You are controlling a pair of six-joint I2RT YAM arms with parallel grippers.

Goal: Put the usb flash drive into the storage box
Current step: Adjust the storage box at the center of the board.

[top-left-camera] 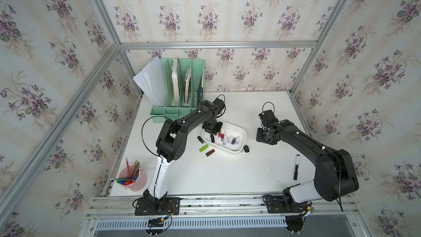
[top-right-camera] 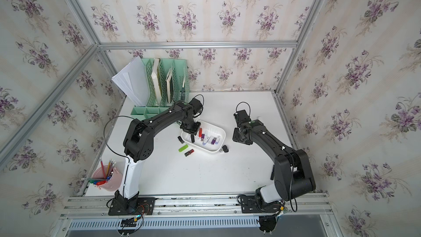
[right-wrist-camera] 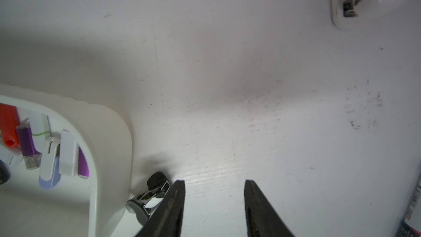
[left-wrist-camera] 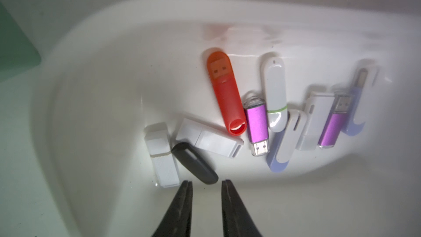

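Arms at the storage box [top-left-camera: 227, 150], both grippers empty.
I see the left arm bent at the elbow, wrist pointing down over the box's left end. The left gripper [left-wrist-camera: 207, 183] is narrowly parted, and the black usb flash drive [left-wrist-camera: 194, 166] lies inside just past its tips. My right arm reaches in from the bench's [top-left-camera: 227, 174] right edge, with the right gripper [right-wrist-camera: 214, 183] spread beside a swivel drive [right-wrist-camera: 150, 192].

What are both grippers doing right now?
Left gripper: jaws slightly apart, holding nothing, over the white box.
Right gripper: jaws open, holding nothing.
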